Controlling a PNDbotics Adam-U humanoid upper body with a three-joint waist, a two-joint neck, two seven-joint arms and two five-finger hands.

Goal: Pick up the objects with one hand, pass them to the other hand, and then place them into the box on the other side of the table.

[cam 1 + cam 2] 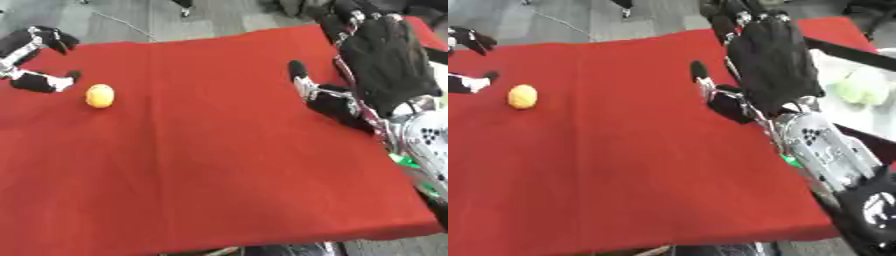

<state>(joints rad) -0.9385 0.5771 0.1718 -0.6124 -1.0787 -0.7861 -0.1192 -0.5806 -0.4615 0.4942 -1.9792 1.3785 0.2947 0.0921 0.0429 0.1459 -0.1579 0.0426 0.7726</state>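
Observation:
A small yellow-orange round object (100, 95) lies on the red tablecloth (219, 165) near the left edge. My left hand (39, 60) hovers just left of it, fingers and thumb spread apart around empty space, not touching it. My right hand (772, 65) is raised over the right side of the table, back of the hand toward me, fingers straight and pointing away, thumb sticking out to the left; it holds nothing. A pale green object (859, 85) rests in a white container (837, 62) beside the table's right edge.
The red cloth covers the whole table, its front edge (262, 242) close to me. Grey floor with a cable shows beyond the far edge. My right forearm (833, 150) spans the right border of the table.

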